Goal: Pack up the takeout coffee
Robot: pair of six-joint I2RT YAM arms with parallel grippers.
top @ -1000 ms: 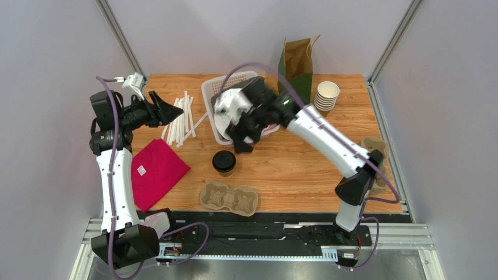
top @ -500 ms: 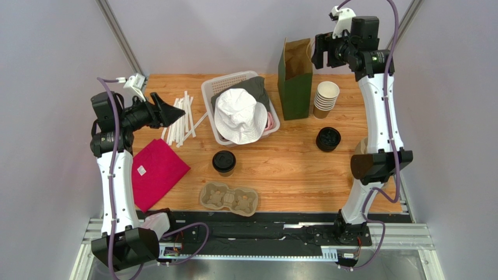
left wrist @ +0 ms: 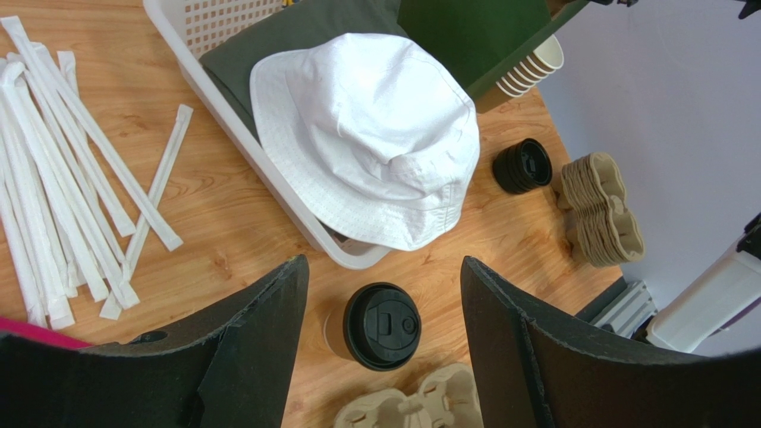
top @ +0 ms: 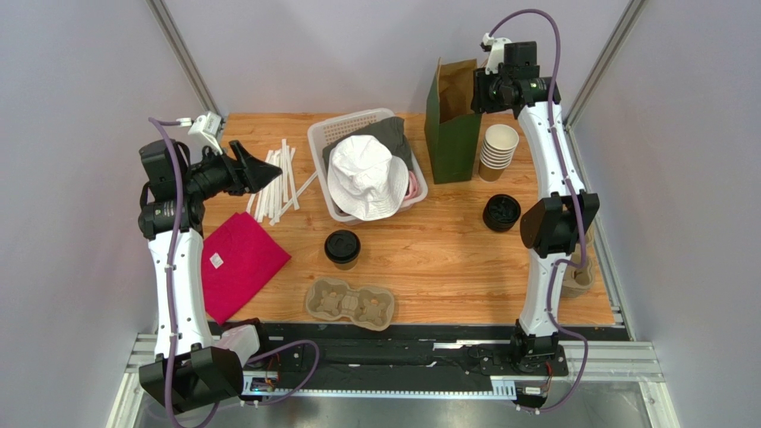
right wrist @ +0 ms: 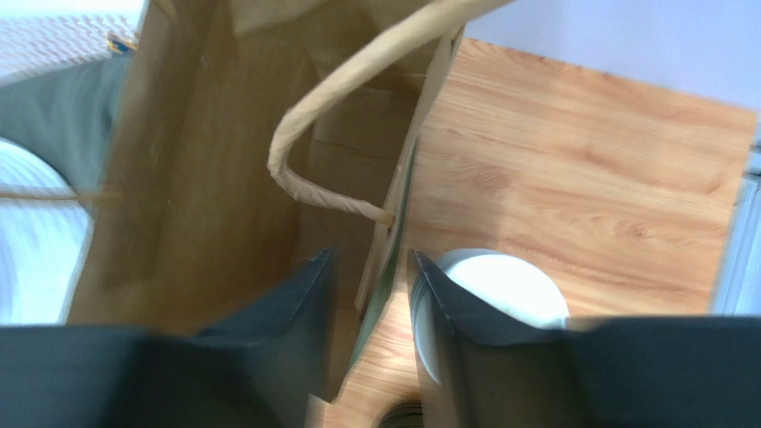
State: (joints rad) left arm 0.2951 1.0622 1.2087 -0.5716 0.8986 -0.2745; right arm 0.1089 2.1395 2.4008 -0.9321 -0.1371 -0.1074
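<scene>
The takeout coffee (top: 342, 247), a small brown cup with a black lid, stands upright on the wooden table in front of the basket. In the left wrist view the takeout coffee (left wrist: 382, 325) lies far below, between my fingers. My left gripper (top: 266, 169) (left wrist: 384, 267) hangs open and empty, high over the left side. My right gripper (top: 482, 94) (right wrist: 371, 259) is up at the back, at the mouth of the green paper bag (top: 452, 134). Its jaws are open and straddle the bag's right wall (right wrist: 397, 205). The right wrist view is blurred.
A white basket (top: 317, 147) holds a white hat (top: 368, 176). Right of the bag stand a stack of lidless cups (top: 498, 147) and a black lid pile (top: 502, 213). Wrapped straws (top: 277, 183) and a red cloth (top: 237, 263) lie left. A pulp cup carrier (top: 350, 303) sits near the front.
My right arm swung from over the basket to the back right and came to the bag's top edge, its jaws narrowing. The left arm and the coffee have not moved.
</scene>
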